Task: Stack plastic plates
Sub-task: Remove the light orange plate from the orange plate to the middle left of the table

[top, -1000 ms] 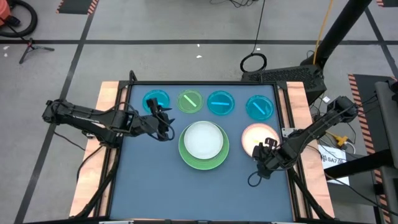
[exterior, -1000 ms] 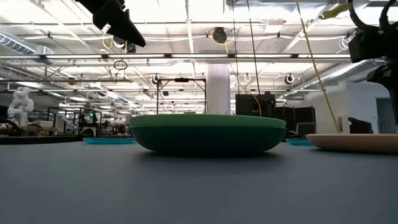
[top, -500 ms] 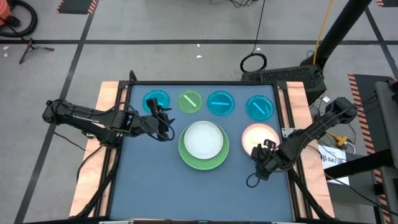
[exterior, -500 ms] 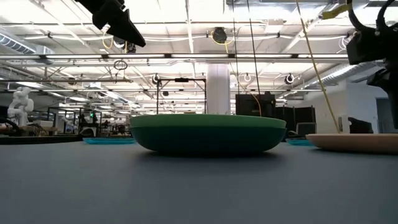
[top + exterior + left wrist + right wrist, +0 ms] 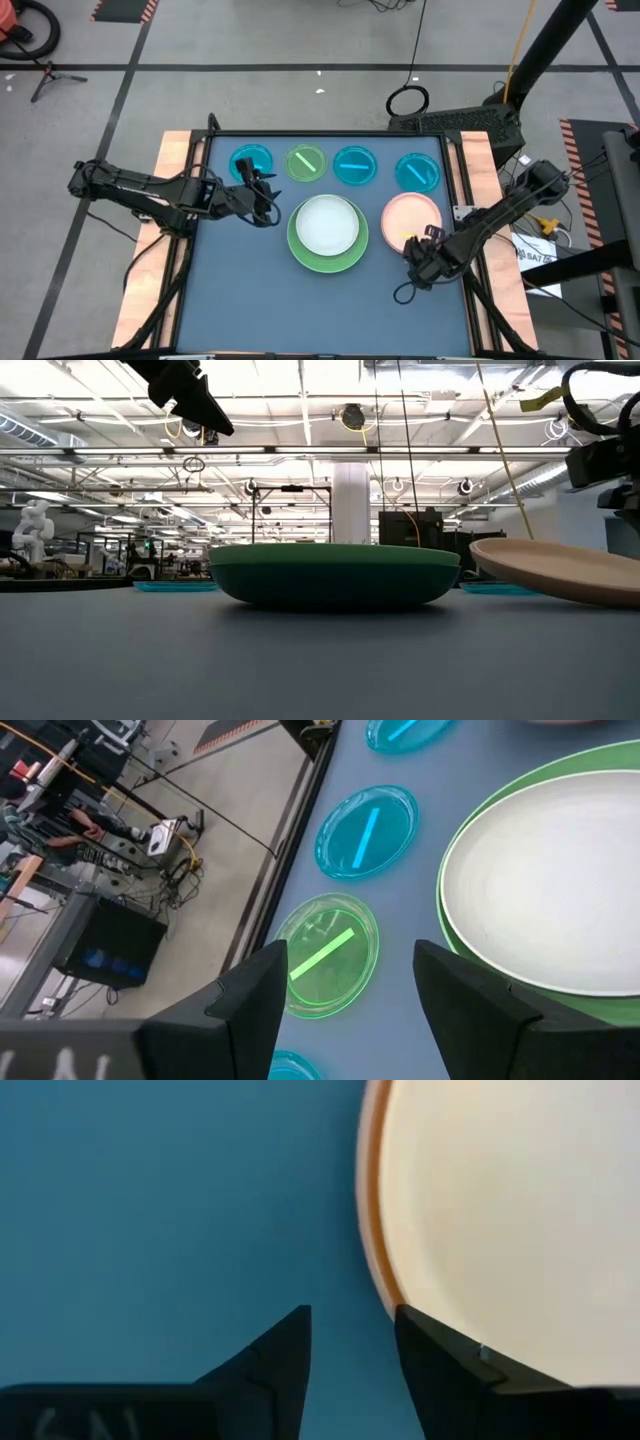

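Overhead, right gripper [image 5: 428,237] at pink plate's [image 5: 410,217] near rim, low view alone shows that plate [image 5: 560,568] tilted off the table [image 5: 300,660], wrist view shows fingers [image 5: 440,1355] narrowly parted at its edge, grip unclear, left gripper [image 5: 262,185] hovering open beside the green plate [image 5: 326,255].

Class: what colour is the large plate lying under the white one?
Light green plate, clearest in the high view.

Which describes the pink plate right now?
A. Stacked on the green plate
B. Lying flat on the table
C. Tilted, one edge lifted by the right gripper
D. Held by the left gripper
C: in the low view the pink plate slants up off the table, and from above the right gripper sits at its rim.
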You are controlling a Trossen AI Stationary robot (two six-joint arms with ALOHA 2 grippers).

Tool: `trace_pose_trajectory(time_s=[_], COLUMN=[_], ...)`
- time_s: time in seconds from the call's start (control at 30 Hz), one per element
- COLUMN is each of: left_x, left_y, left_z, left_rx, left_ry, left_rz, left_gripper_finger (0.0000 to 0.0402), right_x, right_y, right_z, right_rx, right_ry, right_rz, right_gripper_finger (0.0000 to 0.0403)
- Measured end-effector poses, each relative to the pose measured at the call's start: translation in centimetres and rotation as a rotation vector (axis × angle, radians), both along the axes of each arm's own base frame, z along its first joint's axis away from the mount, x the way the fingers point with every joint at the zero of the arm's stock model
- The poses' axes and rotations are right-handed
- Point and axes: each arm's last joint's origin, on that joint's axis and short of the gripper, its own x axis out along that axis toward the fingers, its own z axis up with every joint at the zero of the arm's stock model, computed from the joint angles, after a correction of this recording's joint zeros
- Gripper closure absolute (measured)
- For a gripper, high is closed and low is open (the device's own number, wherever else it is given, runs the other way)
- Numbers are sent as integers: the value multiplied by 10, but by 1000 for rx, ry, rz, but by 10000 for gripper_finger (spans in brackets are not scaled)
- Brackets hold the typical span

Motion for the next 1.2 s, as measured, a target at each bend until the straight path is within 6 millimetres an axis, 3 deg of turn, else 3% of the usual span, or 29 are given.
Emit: trace_pose_trajectory(time_s=[0.33, 0.6, 0.7, 0.93, 1.2], left_x=[0, 0, 0, 0, 0], left_y=[0, 0, 0, 0, 0], left_z=[0, 0, 0, 0, 0], left_rx=[0, 0, 0, -1, 0], left_ry=[0, 0, 0, -1, 0], left_rz=[0, 0, 0, 1, 0], left_gripper_finger=[179, 179, 179, 179, 179], right_x=[2, 3, 3, 5, 0], right_y=[-1, -2, -3, -6, -13], right_z=[-9, -15, -13, 20, 44], right_rx=[-87, -145, -163, -253, -164], right_ry=[26, 44, 19, -129, -252], right_rz=[24, 28, 20, -23, -81], right_gripper_finger=[288, 390, 396, 402, 394])
